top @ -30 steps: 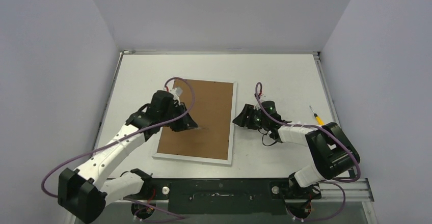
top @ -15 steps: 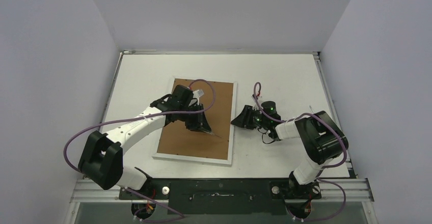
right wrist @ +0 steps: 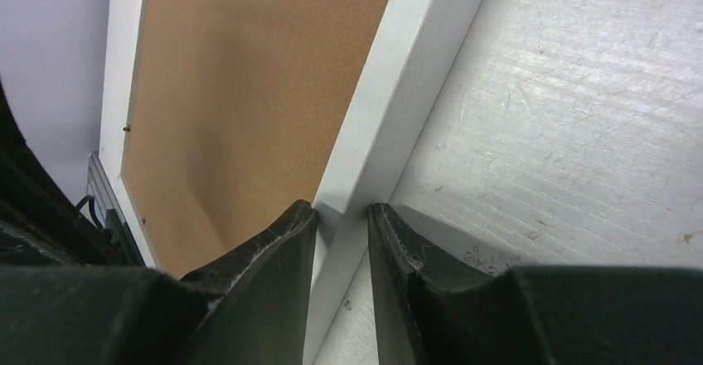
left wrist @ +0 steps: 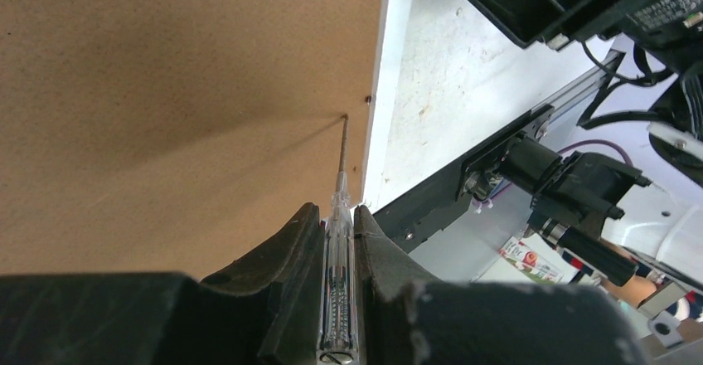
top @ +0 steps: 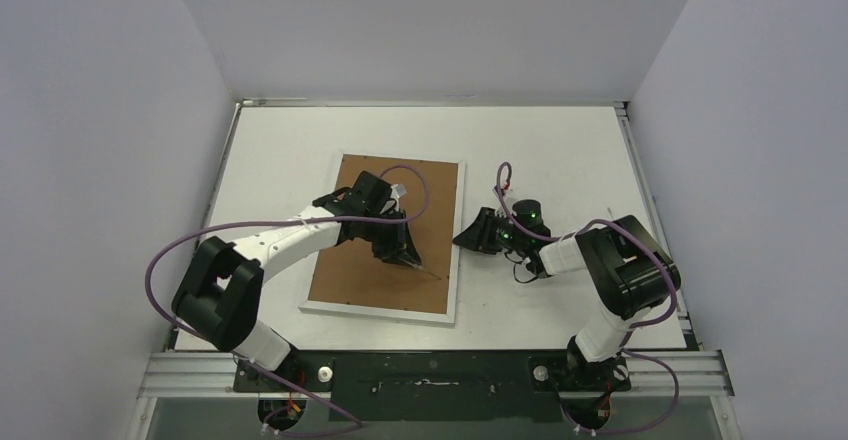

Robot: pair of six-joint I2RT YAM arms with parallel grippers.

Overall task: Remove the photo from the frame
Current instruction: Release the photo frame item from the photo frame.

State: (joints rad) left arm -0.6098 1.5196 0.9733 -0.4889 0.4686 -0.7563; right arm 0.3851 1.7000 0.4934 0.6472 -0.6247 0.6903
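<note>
Working at the near right part of a face-down frame (top: 455,295), the left gripper (left wrist: 336,211) was clamped on a clear-handled screwdriver (left wrist: 338,299). The thin tip rested on the brown backing board (left wrist: 166,91) just inside the white border (right wrist: 414,66), beside a small dark pin (left wrist: 367,98). Just beyond, the right gripper (right wrist: 340,211) straddled that same border from outside, one finger on the board side and the other on the table (right wrist: 580,116) side, both pressed against it. The frame lay flat, back up, stretching away toward the middle of the table. The photo could not be seen and was judged to be shut in beneath the board. The step in hand appeared to be freeing the pins that hold the backing, with the frame steadied against the push. The next move likely called for the tip to catch the pin and bend it aside without gouging the board, before the backing could be lifted.
</note>
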